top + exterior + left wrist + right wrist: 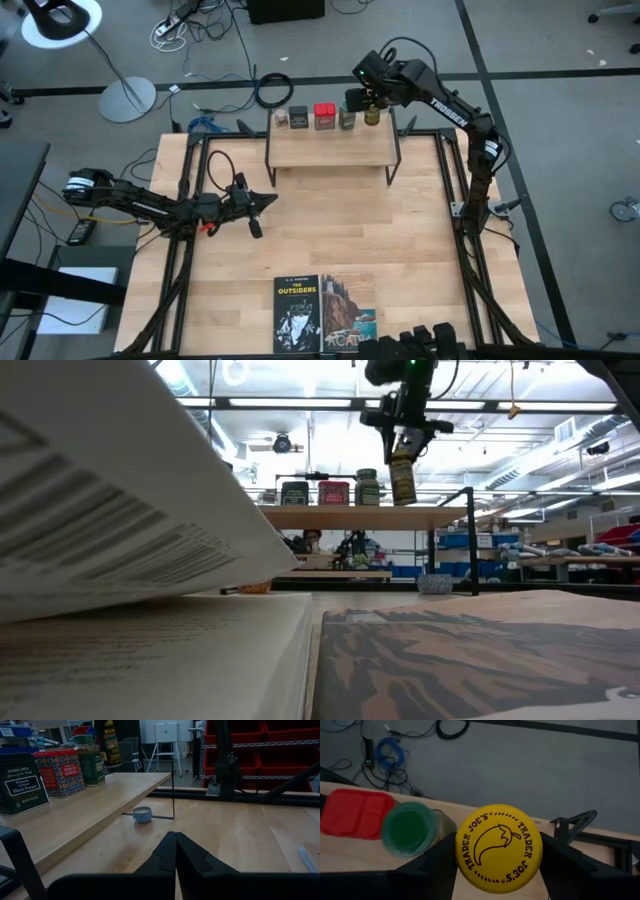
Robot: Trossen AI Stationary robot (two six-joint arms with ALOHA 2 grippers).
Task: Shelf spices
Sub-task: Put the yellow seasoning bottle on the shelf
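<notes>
The spices sit along the back edge of the shelf (332, 148): a small clear jar at the left end of the row, then a dark grey tin, a red square tin (324, 116) beside it, then a green-lidded jar (347, 118). The yellow-lidded jar (499, 849) is clasped between the fingers of the right gripper (372, 105), which grips it by the sides just below the lid. In the low view this jar (402, 477) hangs slightly above the shelf's top board, its base just clear of the wood, next to the green-lidded jar on the side away from the red tin. Beyond it the board runs only a little way to its right end and black leg, so little room remains there. The front part of the board, ahead of the row, lies bare.

The left gripper (266, 201) is clenched with nothing between its fingers, hovering well above the table (400, 240) in front of the shelf's left corner, well apart from the tins. Two books (323, 313) lie at the table's near edge, far from the shelf, with wide open tabletop between. A small patterned candle tin (142, 814) rests on the table under the shelf.
</notes>
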